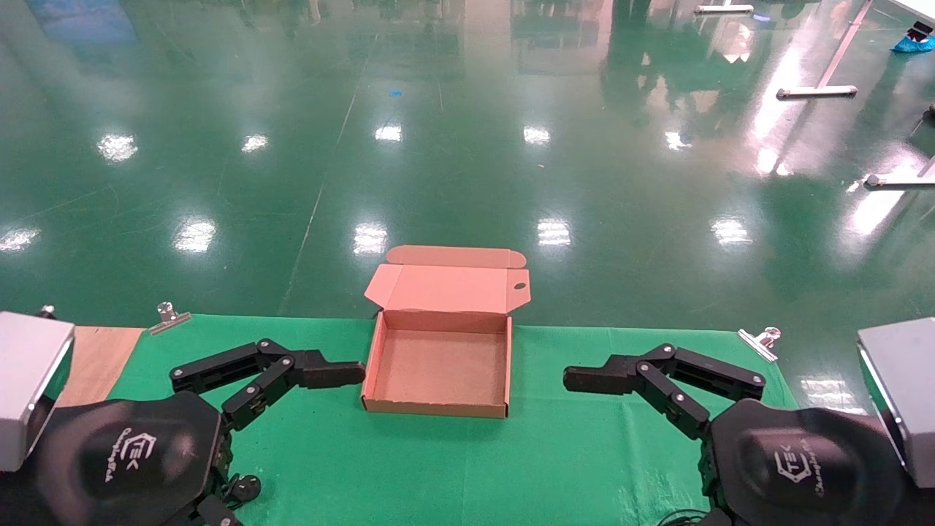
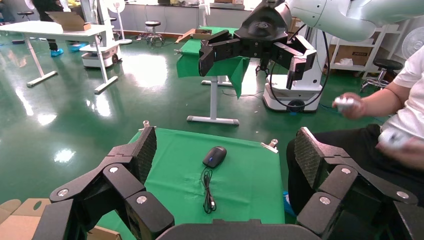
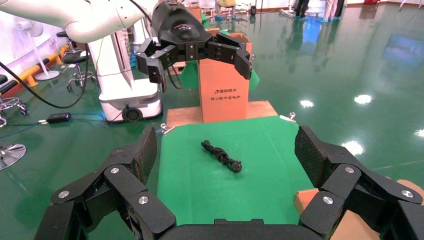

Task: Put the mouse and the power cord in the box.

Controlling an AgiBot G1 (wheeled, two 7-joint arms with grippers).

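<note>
I've got the left gripper (image 1: pixel 349 373) and right gripper (image 1: pixel 577 380) both spread wide, flanking the empty cardboard mailer box (image 1: pixel 438 363), since mouse (image 2: pixel 214 156) and power cord (image 3: pixel 222 156) lie unpicked on the green cloth

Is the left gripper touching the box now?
Apart. In the head view green cloth shows between the left gripper and the side wall of the box.

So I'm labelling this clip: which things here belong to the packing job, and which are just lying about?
Job:
- box, open, nothing in it
- mouse, on the green cloth
- power cord, on the green cloth
- left claw and right claw, both open, flanking the box

Lying about:
- metal clips
</note>
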